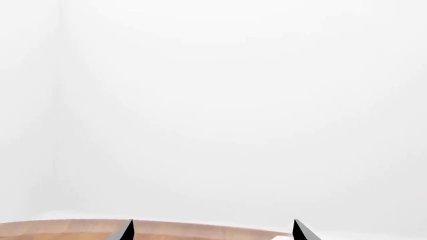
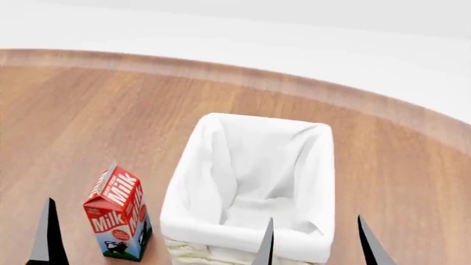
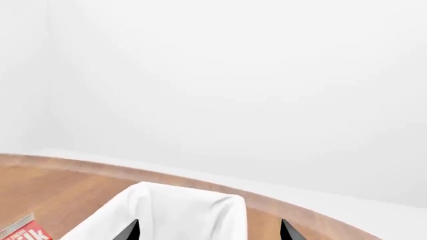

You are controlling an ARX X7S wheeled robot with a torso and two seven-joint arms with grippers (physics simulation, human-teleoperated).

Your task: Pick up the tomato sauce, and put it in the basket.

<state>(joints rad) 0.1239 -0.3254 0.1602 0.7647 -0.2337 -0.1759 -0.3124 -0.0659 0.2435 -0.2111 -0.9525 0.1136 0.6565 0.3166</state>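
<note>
Both of my pincers show only their dark fingertips, spread with nothing between them: my right pincer (image 2: 316,243) sits at the near end of the basket (image 2: 324,165), one tip in front of its near rim and the other just off its right side, while of my left pincer (image 1: 212,231) the head view catches a single tip at the lower left, near the milk carton (image 2: 118,221). That carton stands upright just beside the basket's left wall, apart from it. Inside the basket I see only white cloth folded over the rim. I cannot find the tomato sauce in any view. Bare wooden table (image 2: 88,116) stretches wide to the left and beyond the basket, up to its curved far edge, with white floor behind it.
</note>
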